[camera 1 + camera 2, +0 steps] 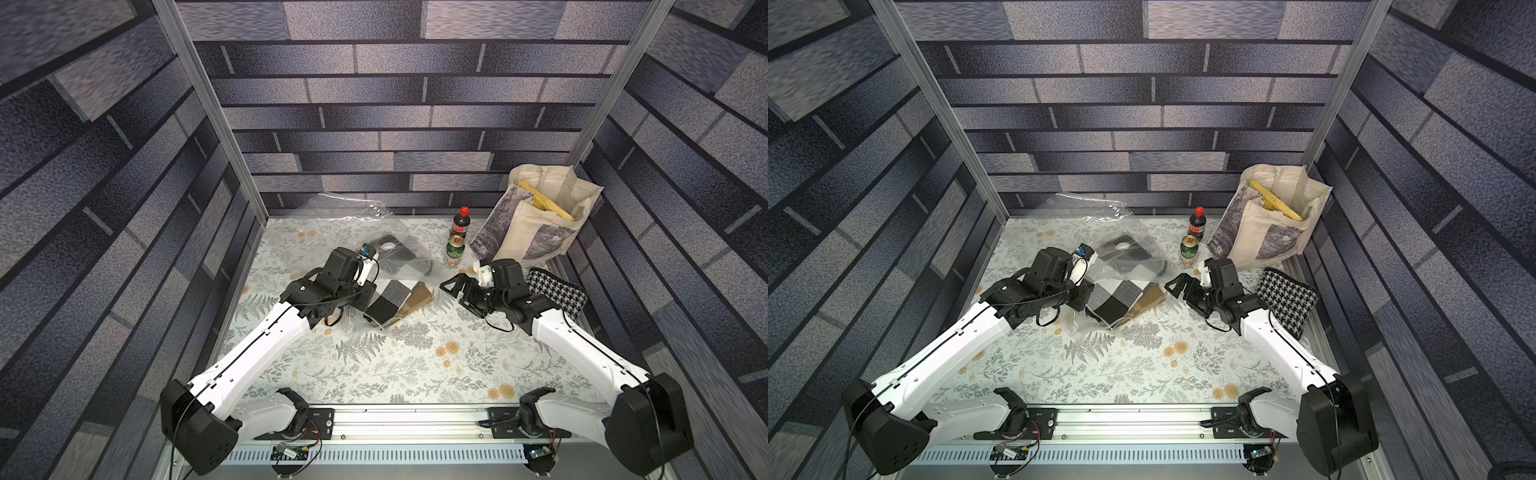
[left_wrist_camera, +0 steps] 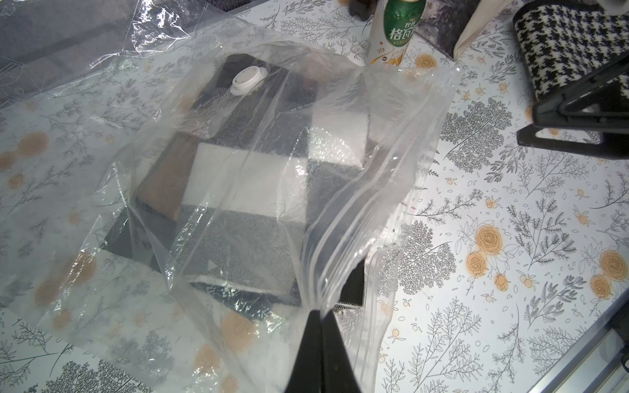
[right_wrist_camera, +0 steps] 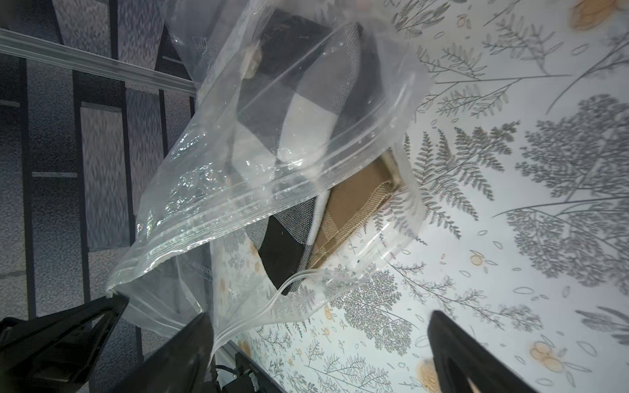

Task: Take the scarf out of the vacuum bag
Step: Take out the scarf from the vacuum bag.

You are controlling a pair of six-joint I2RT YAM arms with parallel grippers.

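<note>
Here the left gripper [image 2: 318, 316] clamps the bag's [image 2: 102, 258] upper lip, seemingly to prop its mouth open, while the right gripper [image 3: 316, 340] hangs spread near the can [image 1: 455, 249], aimed at the scarf [image 3: 289, 251] poking partly out.

The tabletop [image 1: 415, 365] before me wears a pale cloth printed with grey ferns and orange roses. Near its middle lies a large crinkly transparent plastic vacuum bag [image 1: 409, 254] with a round white valve cap, one edge raised off the cloth. Behind it, at the back edge, sits a loose clear plastic sheet [image 1: 349, 208]. To the right stand a green drink can [image 1: 455, 249] and, just behind it, a dark red-capped bottle [image 1: 461, 222]. A cream canvas tote bag [image 1: 536, 224] with grey photo prints fills the far right corner, with a black-and-white houndstooth cushion [image 1: 557, 291] in front of it.
</note>
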